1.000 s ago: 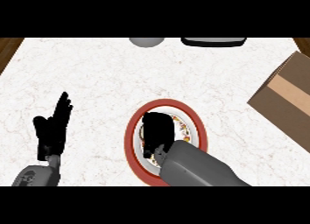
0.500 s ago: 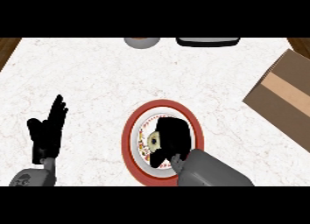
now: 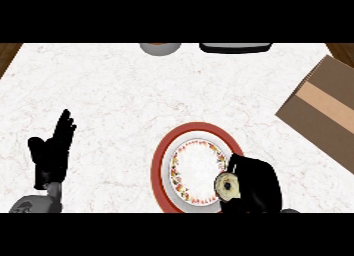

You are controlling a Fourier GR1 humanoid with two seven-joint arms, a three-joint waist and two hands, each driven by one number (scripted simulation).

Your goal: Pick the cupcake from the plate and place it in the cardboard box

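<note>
We see the cupcake [image 3: 228, 185] at about five o'clock in the head view, its pale round face turned toward the left, held over the right rim of the plate [image 3: 169, 150]. Our right hand [image 3: 255, 185] is curled round it from the right side, fingers wrapped about the cake so that much of it is hidden behind black. The plate is round with a red outer band and a flowered inner ring; its white middle lies bare.

The counter [image 3: 136, 90] is pale, veined like marble, and it fills most of the view. Dark wood shows beyond its corners at ten and two o'clock.

The cardboard box [image 3: 331, 117] lies at three o'clock, tilted across the counter's right edge, well apart from the plate, with a paler strip running along its top. We cannot tell from here whether it stands open. Between plate and box the counter is bare white surface.

At twelve o'clock, cut by the upper edge, sit a grey round object [image 3: 160, 48] and a dark flat object [image 3: 235, 47]; what they are we cannot tell.

Our left hand [image 3: 52, 152] shows at eight o'clock, resting with straight fingers pointing up, touching nothing.
</note>
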